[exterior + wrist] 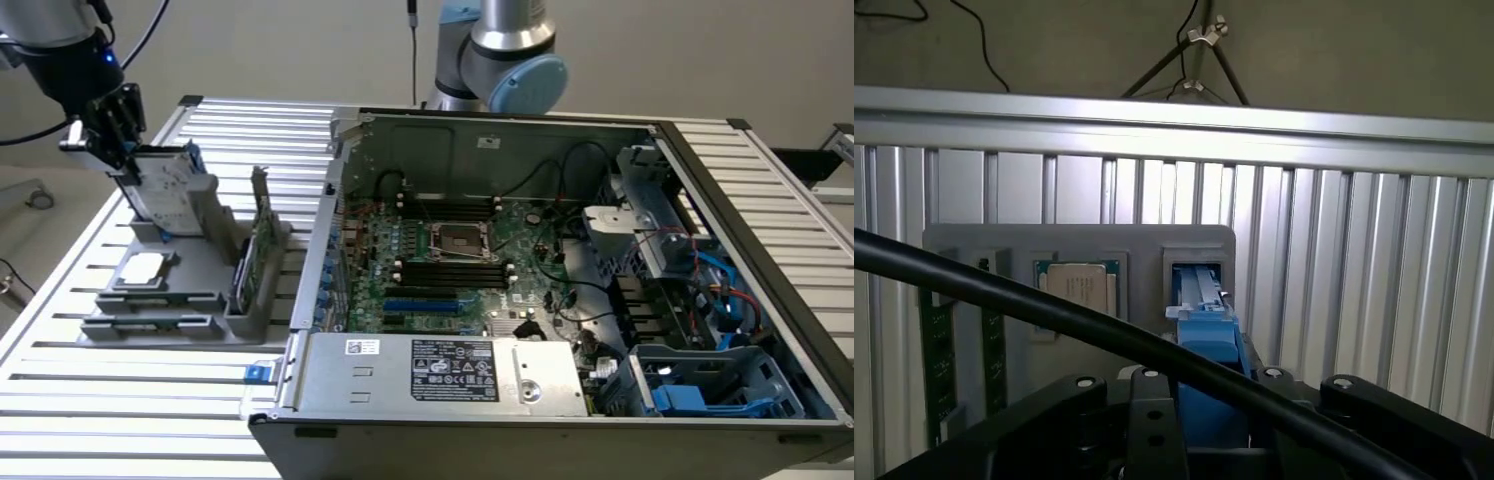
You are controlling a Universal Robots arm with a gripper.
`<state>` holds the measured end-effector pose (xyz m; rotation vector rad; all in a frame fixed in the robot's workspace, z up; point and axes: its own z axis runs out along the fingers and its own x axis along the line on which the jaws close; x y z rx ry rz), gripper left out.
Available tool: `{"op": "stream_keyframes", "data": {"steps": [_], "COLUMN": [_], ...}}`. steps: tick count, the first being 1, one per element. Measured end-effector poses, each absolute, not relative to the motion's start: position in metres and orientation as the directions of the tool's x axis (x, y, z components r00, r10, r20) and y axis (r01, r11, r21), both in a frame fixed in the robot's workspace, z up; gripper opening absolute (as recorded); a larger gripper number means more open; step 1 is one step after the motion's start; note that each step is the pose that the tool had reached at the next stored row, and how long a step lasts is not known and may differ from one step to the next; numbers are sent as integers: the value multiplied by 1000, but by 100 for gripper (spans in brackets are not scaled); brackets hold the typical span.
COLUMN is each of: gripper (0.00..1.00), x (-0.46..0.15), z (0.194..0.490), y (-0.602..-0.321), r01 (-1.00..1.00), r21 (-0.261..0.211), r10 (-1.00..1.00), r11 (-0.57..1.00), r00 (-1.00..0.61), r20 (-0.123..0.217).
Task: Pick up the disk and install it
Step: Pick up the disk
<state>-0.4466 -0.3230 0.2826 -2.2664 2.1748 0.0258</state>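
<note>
- Exterior view: the gripper (118, 140) is seen at the upper left, brought down onto the top edge of the disk (167, 188).
- The disk is stood on edge, slightly tilted, in a slot at the far end of a grey holder (187, 300).
- The holder is laid on the slatted metal table (80, 400), to the exterior view's left of the open computer case (441, 140).
- Blue carrier rails are seen along the disk's edges, and a white label is carried on its silver face.
- Whether the gripper is closed on the disk or merely set around it cannot be told. The disk is seated in its slot and has not been lifted out.
- A small square chip (144, 268) is laid flat in a recess of the holder, nearer the camera than the disk.
- A green circuit card (248, 262) is stood on edge along the side of the holder nearest the case.
- Inside the case a motherboard (454, 250) is exposed. A power supply (441, 370) is mounted at the near edge, and blue drive carriers (687, 398) are fitted in the near corner at the exterior view's right.
- Wrist view: the disk (1204, 335) is seen edge-on by its blue rail, directly ahead of the gripper's black body.
- There the chip (1079, 290) is seen just beside the disk's slot, and the picture is crossed by a black cable (1054, 312).
</note>
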Motion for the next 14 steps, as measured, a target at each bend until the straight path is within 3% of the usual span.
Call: {"op": "stream_keyframes", "data": {"steps": [14], "gripper": [33], "x": [-447], "z": [283], "y": [-325], "r01": [-999], "r21": [11], "r10": [-999], "r11": [-36], "r00": [36], "r20": [-12]}}
